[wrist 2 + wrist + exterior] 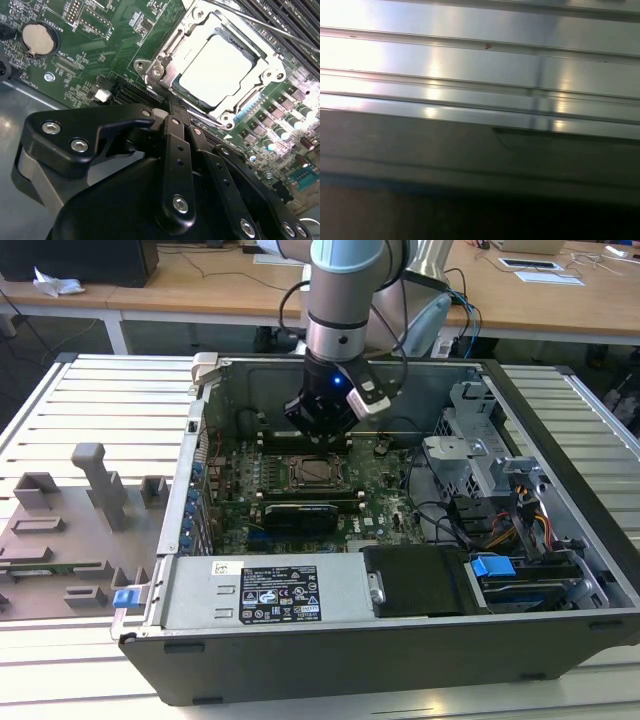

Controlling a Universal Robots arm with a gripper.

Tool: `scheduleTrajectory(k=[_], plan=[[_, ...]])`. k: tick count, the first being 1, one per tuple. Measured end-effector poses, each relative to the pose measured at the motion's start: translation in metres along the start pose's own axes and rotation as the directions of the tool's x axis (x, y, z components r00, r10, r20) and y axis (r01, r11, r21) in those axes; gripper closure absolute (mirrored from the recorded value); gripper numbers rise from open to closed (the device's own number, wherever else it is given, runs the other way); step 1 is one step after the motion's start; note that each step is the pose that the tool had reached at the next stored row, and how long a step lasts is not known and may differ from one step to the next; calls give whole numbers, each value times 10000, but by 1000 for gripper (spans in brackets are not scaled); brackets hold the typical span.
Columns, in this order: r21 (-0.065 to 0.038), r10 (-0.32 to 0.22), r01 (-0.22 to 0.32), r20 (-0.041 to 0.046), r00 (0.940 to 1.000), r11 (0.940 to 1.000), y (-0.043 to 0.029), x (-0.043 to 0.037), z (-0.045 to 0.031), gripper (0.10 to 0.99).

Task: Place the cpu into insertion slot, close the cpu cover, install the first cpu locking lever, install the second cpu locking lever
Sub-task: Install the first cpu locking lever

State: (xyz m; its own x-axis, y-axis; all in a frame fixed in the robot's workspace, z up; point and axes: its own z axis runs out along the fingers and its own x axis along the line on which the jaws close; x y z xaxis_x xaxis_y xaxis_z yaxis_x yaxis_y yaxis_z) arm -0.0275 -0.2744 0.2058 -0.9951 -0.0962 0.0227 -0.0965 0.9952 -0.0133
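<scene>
The small flat square cpu [216, 70] with its pale silver-grey metal top is seen seated in the square insertion slot [312, 472] on the green motherboard [100, 60], and the thin silver metal cpu cover [272, 62] appears to be laid down around it, framing the chip through its window. The black gripper [172, 111] is held just beside the slot, near the corner of the cover, with its fingers drawn together to a narrow stance and nothing visibly clamped between them; in the exterior view it hangs over the far edge of the slot inside the open grey computer case [330, 660]. A thin metal locking lever [280, 32] is seen running past the far side of the cover. A slip could be judged likely if the fingertips ride off the thin lever, and the board beside the slot could be scraped. The fingertips themselves are largely hidden by the gripper body, so contact with a lever cannot be confirmed, and whether either lever is latched is hard to make out. Ribbed shiny metal [480, 75] is shown in the first wrist view.
</scene>
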Motion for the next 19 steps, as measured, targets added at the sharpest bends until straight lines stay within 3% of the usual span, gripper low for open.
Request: scheduleTrajectory(k=[8, 19], plan=[[0, 0, 0, -7, 10000, 10000, -26, -40, 27, 980], [-25, -1, 1, -3, 10000, 10000, 12, -55, 40, 980]])
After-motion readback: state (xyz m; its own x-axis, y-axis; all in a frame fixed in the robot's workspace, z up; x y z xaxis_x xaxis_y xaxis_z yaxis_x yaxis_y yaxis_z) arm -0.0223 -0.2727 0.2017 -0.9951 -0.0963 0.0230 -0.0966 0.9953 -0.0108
